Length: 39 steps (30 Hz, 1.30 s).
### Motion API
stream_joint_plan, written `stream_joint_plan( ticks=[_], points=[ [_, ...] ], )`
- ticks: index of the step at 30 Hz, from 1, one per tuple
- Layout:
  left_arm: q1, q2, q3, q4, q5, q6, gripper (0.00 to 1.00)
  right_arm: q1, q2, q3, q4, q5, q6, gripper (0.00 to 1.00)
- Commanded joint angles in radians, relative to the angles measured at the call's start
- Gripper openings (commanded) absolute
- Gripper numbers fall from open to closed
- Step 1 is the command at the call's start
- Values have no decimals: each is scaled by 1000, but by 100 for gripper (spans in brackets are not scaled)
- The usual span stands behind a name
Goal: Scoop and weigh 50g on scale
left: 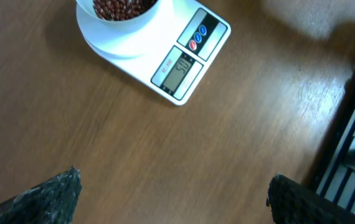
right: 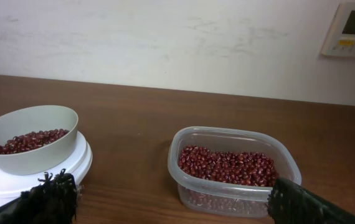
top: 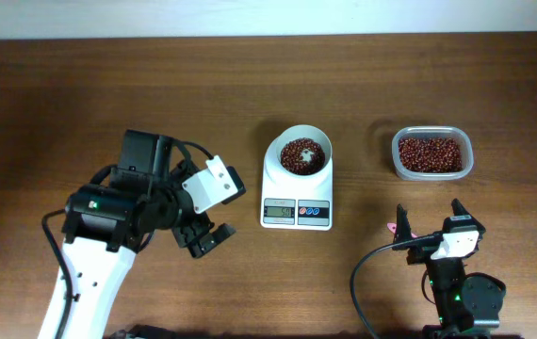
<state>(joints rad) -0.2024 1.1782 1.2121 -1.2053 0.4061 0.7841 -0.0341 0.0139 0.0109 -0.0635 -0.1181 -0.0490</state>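
Heap of small dark red-brown beans [top: 303, 156] in round white bowl [top: 306, 132] atop small white digital scale [top: 297, 193], clear rectangular plastic tub [top: 431, 175] to its right, left gripper [left: 172, 186] and right gripper [top: 430, 218] spread wide, empty.

A bench [top: 250, 85] of dark brown wood grain fills the scene, the grain running along its length and the surface taking a soft, even sheen from diffuse light, with only faint shadows. Behind its far edge stands a plain off-white wall [right: 165, 37], slightly scuffed and mottled, which meets the bench in a straight line. High on that wall, toward the bench's far right corner, sits a small pale control panel [right: 354, 28] with a greyish display and a row of small markings beneath it.
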Motion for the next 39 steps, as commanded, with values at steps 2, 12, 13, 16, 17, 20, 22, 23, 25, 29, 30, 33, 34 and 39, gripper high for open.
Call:
stream_joint_plan(
  ticks=[2, 12, 13, 16, 17, 20, 22, 23, 25, 29, 30, 33, 34, 39],
  points=[
    [5, 0, -1, -12, -9, -8, 99, -6, -11, -5, -4, -13, 0, 99],
    [4, 0, -1, -13, 4, -8, 99, -6, -11, -5, -4, -13, 1, 99],
    [4, 0, -1, -13, 35, -8, 99, -6, -11, -5, -4, -13, 1, 99],
    [5, 0, -1, -43, 63, -8, 99, -6, -11, -5, -4, -13, 0, 99],
    [5, 0, -1, -62, 50, -8, 99, -6, -11, -5, -4, -13, 1, 99],
    [5, 0, -1, -128, 53, -8, 99, -6, -11, -5, -4, -13, 0, 99],
    [5, 0, -1, -174, 61, -8, 99, -6, -11, -5, -4, -13, 1, 99],
    [5, 0, -1, -211, 58, -8, 99, -6, -11, -5, -4, -13, 1, 99],
    [5, 0, -1, -274, 58, -8, 99, -6, -11, -5, -4, -13, 1, 99],
    [5, 0, -2, -293, 54, -8, 99, -6, -11, -5, -4, -13, 1, 99],
    [4, 0, -5, -294, 58, -8, 99, -6, -11, -5, -4, -13, 1, 99],
    [4, -2, -48, -285, 77, -8, 99, -6, -11, -5, -4, -13, 0, 99],
    [4, -6, -63, -273, 77, -9, 99, -6, -11, -5, -4, -13, 1, 99],
    [4, -117, -102, -246, 84, -8, 99, -6, -11, -5, -4, -13, 1, 99]
  ],
)
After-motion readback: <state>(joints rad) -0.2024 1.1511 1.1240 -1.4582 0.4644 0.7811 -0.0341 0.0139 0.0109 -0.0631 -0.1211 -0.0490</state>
